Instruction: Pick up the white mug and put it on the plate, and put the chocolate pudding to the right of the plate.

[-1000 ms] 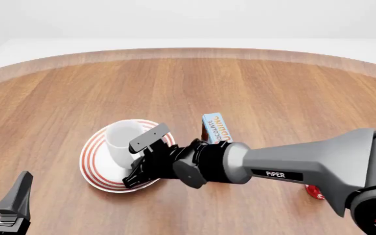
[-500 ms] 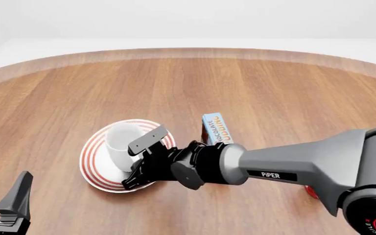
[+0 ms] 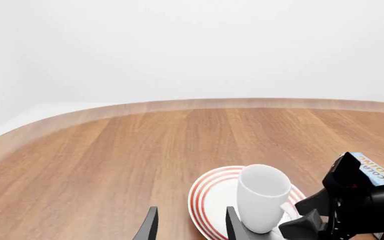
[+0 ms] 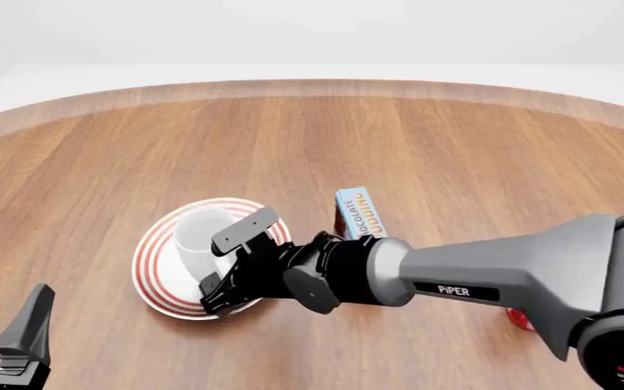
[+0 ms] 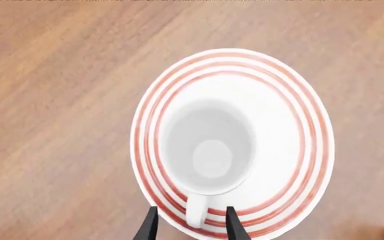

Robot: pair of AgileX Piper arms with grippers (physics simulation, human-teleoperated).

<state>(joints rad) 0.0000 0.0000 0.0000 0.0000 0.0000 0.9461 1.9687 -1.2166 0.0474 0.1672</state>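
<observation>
The white mug [image 4: 201,236] stands on the plate [image 4: 152,264], a white plate with red rings, mouth up [image 5: 209,150]. My right gripper [image 4: 214,269] hovers over the plate's near right side. It is open, and its fingers [image 5: 149,226] straddle the mug's handle [image 5: 195,214] without touching it. The chocolate pudding [image 4: 357,213] box stands on the table just right of the plate, behind my right wrist, and shows in the left wrist view [image 3: 377,171]. My left gripper [image 4: 3,315] waits open and holds nothing near the table's front left edge.
A red object [image 4: 522,318] peeks out from under my right arm at the front right. The rectangular wooden table [image 4: 312,138] stretches beyond the plate to its straight far edge.
My right gripper has drifted slightly left and lower over the plate. The mug looks as upright as before. The left arm has not moved.
</observation>
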